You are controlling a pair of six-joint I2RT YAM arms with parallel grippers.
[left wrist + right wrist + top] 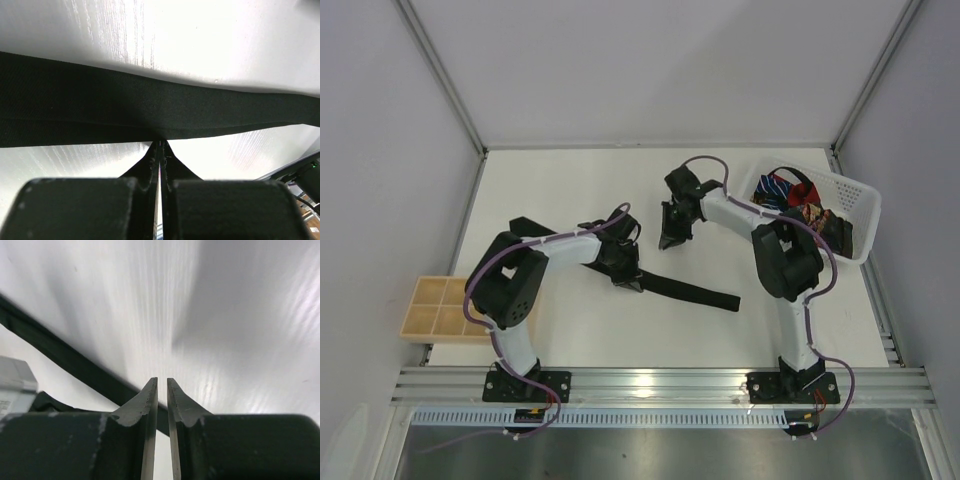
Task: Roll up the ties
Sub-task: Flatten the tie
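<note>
A plain black tie lies flat across the middle of the table, running from behind my left arm down to the right. My left gripper rests on its middle. In the left wrist view the black tie fills a wide band, and my left gripper is shut with its tips pinched on the near edge. My right gripper hangs just beyond the tie, pointing down. Its jaws stand a narrow gap apart with nothing between them, and the black tie shows behind them. Several coloured ties lie in the basket.
A white lattice basket stands at the back right of the table. A wooden tray with compartments sits off the table's left edge. Grey walls with metal posts close in the back and both sides.
</note>
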